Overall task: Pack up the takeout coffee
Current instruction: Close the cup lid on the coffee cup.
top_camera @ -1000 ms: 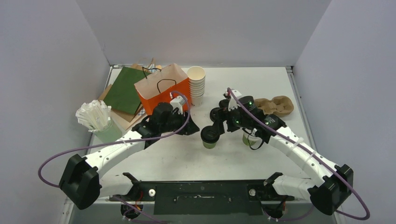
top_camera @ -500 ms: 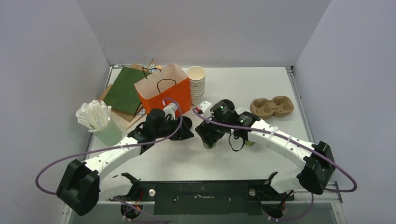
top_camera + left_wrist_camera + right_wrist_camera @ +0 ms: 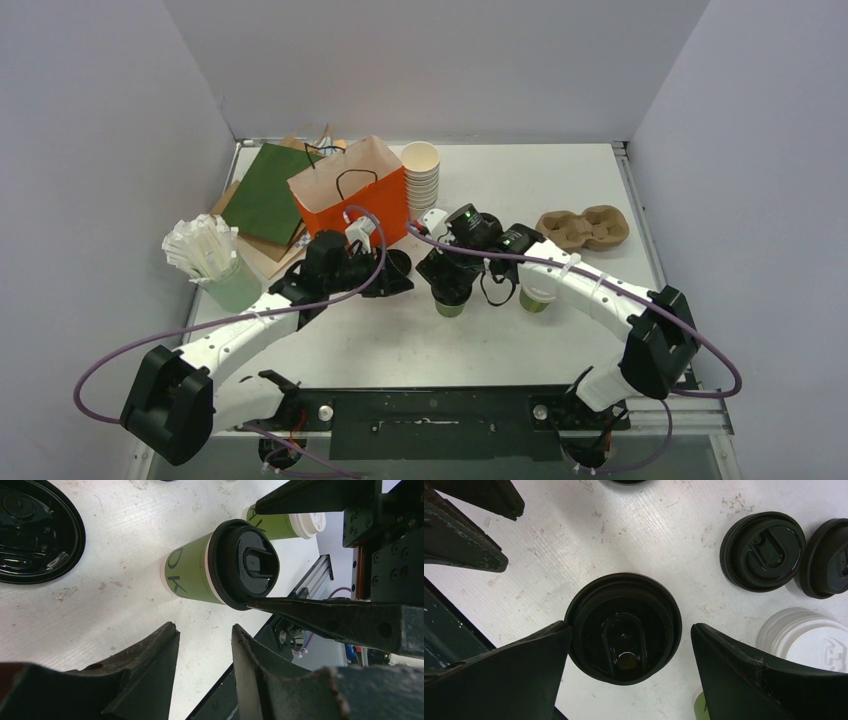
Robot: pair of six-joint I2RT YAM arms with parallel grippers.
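"What do the arms look like?"
"The left arm (image 3: 240, 325) and the right arm (image 3: 600, 295) have white shells, bulky black joints (image 3: 168, 392) and a looping purple cable (image 3: 105, 350) each."
"Any lights?"
"Green lamps (image 3: 472, 212) near the right wrist."
"The jaws?"
"Matt black wedges with scuffed edges, on a screw-studded black housing (image 3: 395, 555)."

Lit brightly and evenly from overhead, diffuse. Soft, faint shadows only on table (image 3: 420, 340). Small glints noted on black-lidded cup (image 3: 623, 627) and loose black lids (image 3: 762, 551). Table surface near white-out in left wrist view. Fingers (image 3: 142, 680) close to lens soft-focused, dark, low in detail; cup lettering sharp. Top view crisp throughout.
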